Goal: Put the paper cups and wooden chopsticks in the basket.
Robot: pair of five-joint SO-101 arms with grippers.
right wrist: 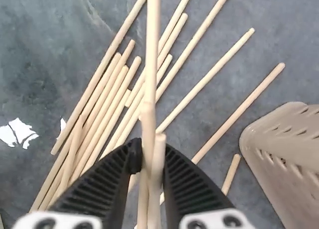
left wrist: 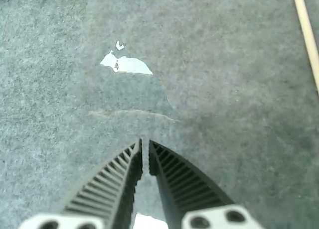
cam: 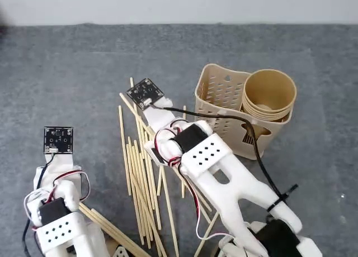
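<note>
- Many loose chopsticks point(cam: 140, 184) lie scattered on the grey mat point(cam: 67, 72) between the two arms, left of the basket point(cam: 221, 95).
- Stacked paper cups point(cam: 269, 92) sit inside the basket, at its right end.
- Right gripper point(right wrist: 147, 159) pinches a bundle of chopsticks point(right wrist: 151, 50) over that pile.
- Left gripper point(left wrist: 145, 149) hangs over bare mat at the near left, fingers pressed together.

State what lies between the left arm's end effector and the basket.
In the high view, scattered wooden chopsticks lie on the grey mat between them, and the right arm stands over those chopsticks, beside the basket.
</note>
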